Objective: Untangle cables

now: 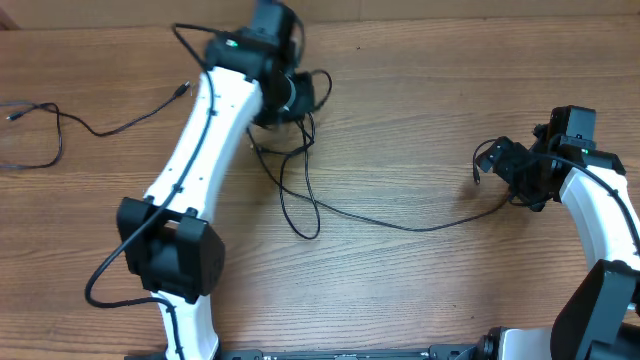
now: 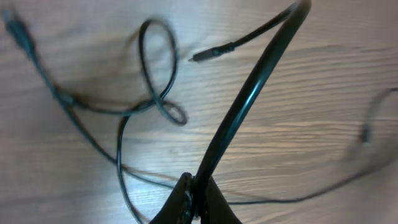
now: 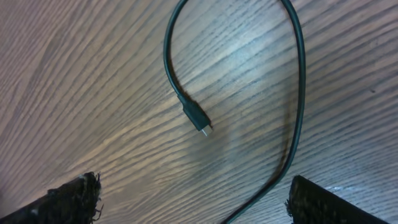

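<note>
Pinches the cable (image 2: 249,93) tight in the left claw (image 2: 196,190). Holds the right claw (image 3: 196,198) wide, empty, just behind the plug (image 3: 198,119).

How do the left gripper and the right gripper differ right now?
The left gripper is shut, pinching a black cable; the right gripper is open, holding nothing. The left hangs over the tangle, the right over a loose plug end. Both face the wooden table.
</note>
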Available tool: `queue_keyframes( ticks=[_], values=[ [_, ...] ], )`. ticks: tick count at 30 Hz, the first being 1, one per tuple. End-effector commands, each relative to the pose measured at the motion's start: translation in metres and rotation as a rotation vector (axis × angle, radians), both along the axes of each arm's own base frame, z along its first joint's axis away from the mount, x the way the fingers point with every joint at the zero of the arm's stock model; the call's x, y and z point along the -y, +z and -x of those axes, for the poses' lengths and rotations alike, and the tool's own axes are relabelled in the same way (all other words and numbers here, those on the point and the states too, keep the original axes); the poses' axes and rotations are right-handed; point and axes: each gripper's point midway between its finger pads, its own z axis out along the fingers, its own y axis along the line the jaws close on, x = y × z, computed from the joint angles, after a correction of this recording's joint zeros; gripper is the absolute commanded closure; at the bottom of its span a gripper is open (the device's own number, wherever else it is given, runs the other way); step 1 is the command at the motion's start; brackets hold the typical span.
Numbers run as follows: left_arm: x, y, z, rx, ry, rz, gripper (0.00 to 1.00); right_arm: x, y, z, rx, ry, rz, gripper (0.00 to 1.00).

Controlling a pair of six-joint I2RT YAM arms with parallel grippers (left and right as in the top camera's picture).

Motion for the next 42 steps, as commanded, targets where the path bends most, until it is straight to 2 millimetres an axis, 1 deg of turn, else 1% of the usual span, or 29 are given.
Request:
queue_keyframes(
  ticks=[1,4,8,10,14,15,17,18,22,27,33,38,42],
  values=[
    [-0.021,-0.024,0.002,-0.012,0.163,-0.168,0.95,0.000,0.000,0.001,0.002,-0.004,-0.006,0.04],
    [-0.027,-0.040,0.004,-0.008,0.236,-0.225,0.96,0.000,0.000,0.000,0.004,-0.004,-0.006,0.04],
    [-0.024,-0.062,0.000,0.009,0.260,-0.213,0.96,-0.001,0.000,0.001,0.002,-0.004,-0.007,0.04],
    [-0.022,-0.071,-0.005,0.029,0.263,-0.200,0.96,-0.001,0.000,0.001,0.001,-0.004,-0.007,0.04],
    [-0.011,-0.081,-0.015,0.062,0.258,-0.136,0.95,-0.001,0.000,0.001,0.001,-0.004,-0.007,0.04],
    [-0.006,-0.082,-0.016,0.064,0.252,-0.113,0.94,-0.001,0.000,0.001,0.001,-0.004,-0.007,0.04],
    [0.000,-0.083,-0.017,0.063,0.243,-0.080,0.86,-0.001,0.000,0.001,0.001,-0.004,-0.007,0.04],
    [0.002,-0.082,-0.017,0.064,0.240,-0.070,0.84,0.000,0.000,0.001,0.001,-0.004,-0.006,0.04],
    [0.004,-0.082,-0.017,0.067,0.237,-0.068,0.82,0.000,0.000,0.001,0.002,-0.004,-0.006,0.04],
    [0.010,-0.082,-0.015,0.052,0.225,-0.040,0.77,0.000,0.000,0.000,0.005,-0.004,-0.006,0.04],
    [0.022,-0.081,-0.009,0.013,0.209,0.026,0.76,0.000,0.000,0.000,0.005,-0.004,-0.005,0.04],
    [0.023,-0.082,-0.009,0.010,0.217,0.028,0.75,0.000,0.000,0.000,0.005,-0.004,-0.006,0.04],
    [0.022,-0.082,-0.009,0.014,0.219,0.021,0.66,0.000,0.000,0.000,0.005,-0.004,-0.006,0.03]
  ],
)
